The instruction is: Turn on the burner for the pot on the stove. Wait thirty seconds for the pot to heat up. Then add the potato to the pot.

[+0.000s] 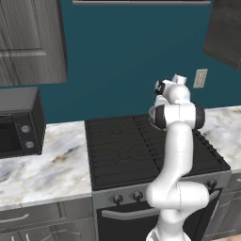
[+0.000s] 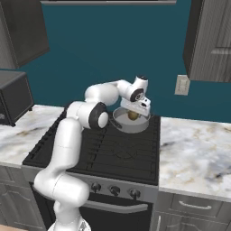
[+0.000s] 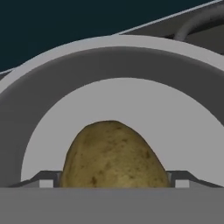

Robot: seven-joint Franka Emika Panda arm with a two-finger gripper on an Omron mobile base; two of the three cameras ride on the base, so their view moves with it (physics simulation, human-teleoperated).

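My gripper (image 3: 112,183) is spread wide, and the potato (image 3: 113,155) sits right between its two tips. I cannot tell if the tips touch it. Past the potato I see the pale floor of the pot (image 3: 183,131), with room on both sides before its round wall. The pot (image 2: 128,122) sits at the back of the stove (image 2: 113,153), under my gripper (image 2: 135,110).

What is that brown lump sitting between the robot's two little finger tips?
The potato, seen in the hand view between the open gripper's tips, over the pot's pale inside.
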